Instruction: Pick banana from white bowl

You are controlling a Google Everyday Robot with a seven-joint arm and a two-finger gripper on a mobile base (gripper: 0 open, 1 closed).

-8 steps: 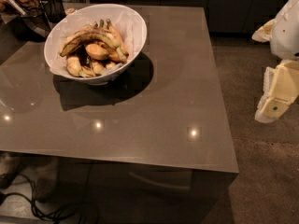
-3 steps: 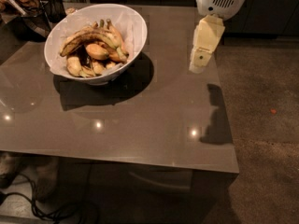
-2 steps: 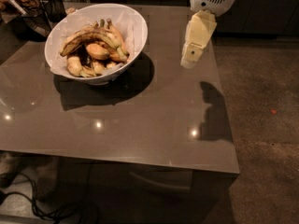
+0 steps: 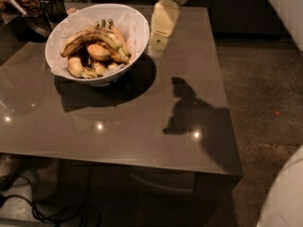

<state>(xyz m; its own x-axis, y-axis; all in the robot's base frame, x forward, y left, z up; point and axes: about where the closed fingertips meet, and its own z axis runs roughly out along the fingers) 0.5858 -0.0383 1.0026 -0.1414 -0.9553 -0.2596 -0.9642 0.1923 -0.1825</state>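
Cables (image 4: 52, 214) lie in loose dark loops on the floor at the bottom left, under the edge of the table. Above them, at the far back left corner, I see a few dark objects that I cannot identify.

The table (image 4: 118, 141) is square, with a glossy grey-brown top that reflects several small ceiling lights. On its back left part stands the white bowl (image 4: 137, 22), large, round and deep, casting a dark shadow towards me. The banana (image 4: 90, 36) lies inside it on top of a heap of shorter, plumper yellow fruits. It is long and curved, yellow with heavy dark streaks, and arches from the left side of the bowl up to the right.

Just right of the bowl's rim, the gripper (image 4: 160, 42) hangs over the table, cream-coloured and pointing downwards, apart from the banana. It is released.

Further right, the arm's shadow (image 4: 189, 112) falls across the tabletop. Beyond the table is speckled floor (image 4: 255, 89), and a white part of the robot's body (image 4: 284, 197) fills the bottom right corner.
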